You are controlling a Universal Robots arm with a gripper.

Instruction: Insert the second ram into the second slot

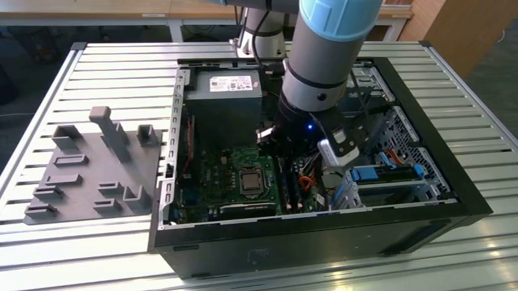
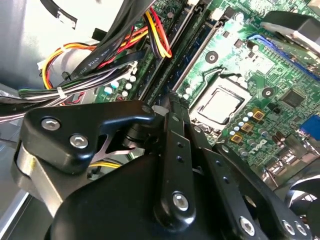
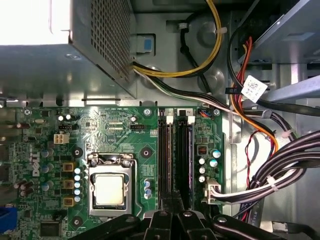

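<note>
Jaws together, the gripper (image 3: pixel 172 212) sits over two memory slots (image 3: pixel 175 152); one processor socket (image 3: pixel 110 187).

Arm (image 1: pixel 319 66): grey tube w/ light-blue cap; black claw (image 2: pixel 170 150) links, silver screws

Open black computer case (image 1: pixel 421 209) lies on a slatted metal table (image 1: pixel 121 66). Robot arm (image 1: pixel 324 54), grey with a light blue joint, reaches down into the case over the green motherboard (image 1: pixel 235 182), beside the CPU socket (image 1: pixel 251 180). Grey power supply (image 1: pixel 230 91) sits at the far end. Grey fixture tray (image 1: pixel 89 176) lies at the exterior view's left.
</note>
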